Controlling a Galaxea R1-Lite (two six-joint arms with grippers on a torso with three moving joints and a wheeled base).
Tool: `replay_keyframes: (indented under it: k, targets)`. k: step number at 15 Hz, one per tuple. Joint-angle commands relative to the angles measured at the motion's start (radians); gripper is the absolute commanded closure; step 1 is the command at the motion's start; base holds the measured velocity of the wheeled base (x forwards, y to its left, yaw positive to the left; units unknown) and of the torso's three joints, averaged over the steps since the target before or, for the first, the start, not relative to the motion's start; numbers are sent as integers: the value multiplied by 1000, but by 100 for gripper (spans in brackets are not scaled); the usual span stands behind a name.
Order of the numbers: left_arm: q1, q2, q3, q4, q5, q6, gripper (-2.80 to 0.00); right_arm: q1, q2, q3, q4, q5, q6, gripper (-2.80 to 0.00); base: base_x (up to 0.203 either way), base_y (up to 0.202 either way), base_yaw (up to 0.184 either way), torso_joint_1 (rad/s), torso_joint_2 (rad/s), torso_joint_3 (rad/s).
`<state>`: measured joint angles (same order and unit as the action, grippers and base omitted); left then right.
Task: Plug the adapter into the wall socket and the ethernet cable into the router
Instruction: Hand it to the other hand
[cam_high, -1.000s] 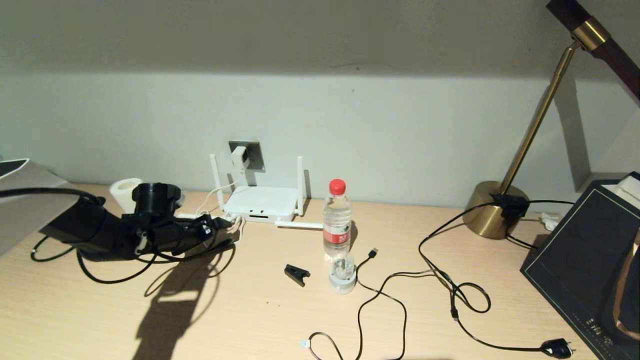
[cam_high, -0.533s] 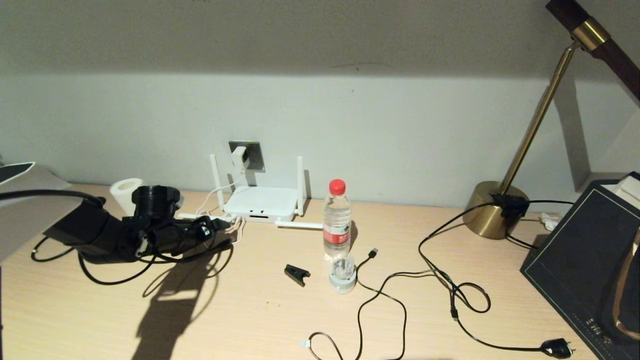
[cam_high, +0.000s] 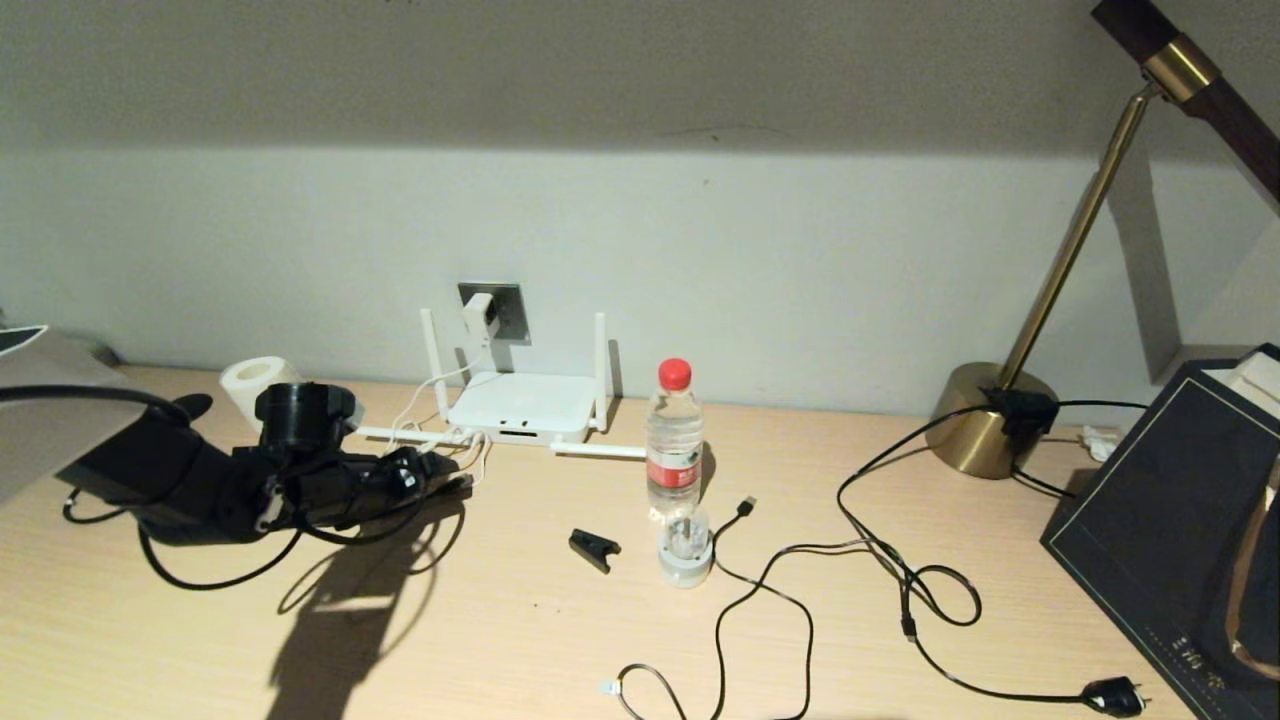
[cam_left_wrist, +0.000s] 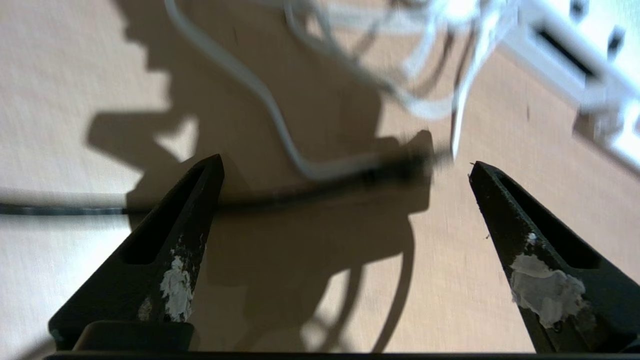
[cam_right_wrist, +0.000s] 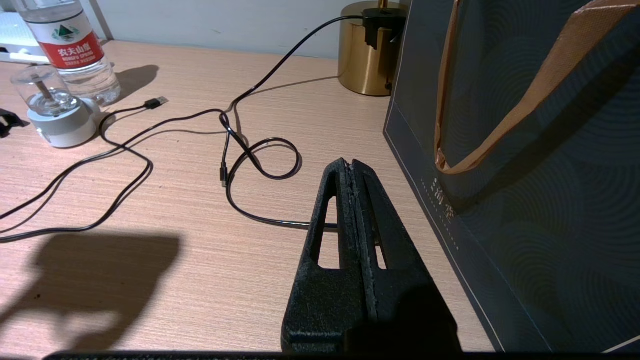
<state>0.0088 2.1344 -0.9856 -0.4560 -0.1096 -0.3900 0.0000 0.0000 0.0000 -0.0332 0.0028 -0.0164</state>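
Note:
The white adapter (cam_high: 478, 318) sits in the grey wall socket (cam_high: 508, 308), its thin white cord trailing down to the white router (cam_high: 520, 405) on the desk below. My left gripper (cam_high: 425, 470) hovers low over the desk just left of the router, open with nothing between its fingers. In the left wrist view the left gripper (cam_left_wrist: 345, 161) faces the black ethernet cable (cam_left_wrist: 280, 197), which lies on the wood beyond the fingertips, its connector end pointing at the router (cam_left_wrist: 565, 55) but apart from it. The right gripper (cam_right_wrist: 350, 162) is shut and empty beside a dark bag.
A water bottle (cam_high: 673, 440), a small white domed device (cam_high: 685, 555) and a black clip (cam_high: 594, 548) stand right of the router. A thin black USB cable (cam_high: 765, 590), a brass lamp base (cam_high: 990, 420), a dark bag (cam_high: 1180, 520) and a paper roll (cam_high: 250, 378) are around.
My left arm has drawn back to the left and slightly toward me, away from the router, with its gripper still open. The right arm has not moved.

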Motion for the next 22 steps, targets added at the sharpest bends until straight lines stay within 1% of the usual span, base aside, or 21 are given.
replay_keyframes:
  k: [1,3,5,8,9,10,11,12,13,14,15,16,17,19,20,21,22]
  targets:
    - [-14,-62,79,0,0,-3,-280,0,0,9,-1,0,0,0,0,0,0,0,0,0]
    - [-23,-99,154,0,-1,12,-280,0,0,9,-1,0,0,0,0,0,0,0,0,0]
    - [-34,-143,235,-7,-1,51,-280,0,0,9,-1,0,0,0,0,0,0,0,0,0]
    - [-36,-188,288,-41,-3,78,-280,0,0,9,-1,0,0,0,0,0,0,0,0,0]
    - [-36,-199,330,-43,-7,124,-280,0,0,9,-1,0,0,0,0,0,0,0,0,0]
    - [-32,-208,376,-48,-10,196,-280,0,0,9,-1,0,0,0,0,0,0,0,0,0]
    - [-25,-224,417,-81,-11,277,-280,0,0,9,-1,0,0,0,0,0,0,0,0,0]
    - [-22,-250,425,-138,-8,323,-280,0,0,9,-1,0,0,0,0,0,0,0,0,0]
    - [-22,-287,415,-167,-2,351,-280,0,0,9,-1,0,0,0,0,0,0,0,0,0]
    - [-23,-333,386,-174,10,392,-280,0,0,9,-1,0,0,0,0,0,0,0,0,0]
    - [-26,-371,338,-166,24,469,-280,0,0,9,-1,0,0,0,0,0,0,0,0,0]
    - [-26,-406,300,-148,32,565,-280,0,0,9,-1,0,0,0,0,0,0,0,0,0]
    - [-24,-433,261,-120,35,677,-280,0,0,9,-1,0,0,0,0,0,0,0,0,0]
    - [-1,-480,202,-30,37,926,-280,0,0,9,-1,0,0,0,0,0,0,0,0,0]
    - [17,-500,185,20,37,1069,-280,0,0,9,-1,0,0,0,0,0,0,0,0,0]
    - [32,-515,177,53,39,1207,-280,0,0,9,-1,0,0,0,0,0,0,0,0,0]
    - [40,-525,174,68,41,1326,-280,0,0,9,-1,0,0,0,0,0,0,0,0,0]
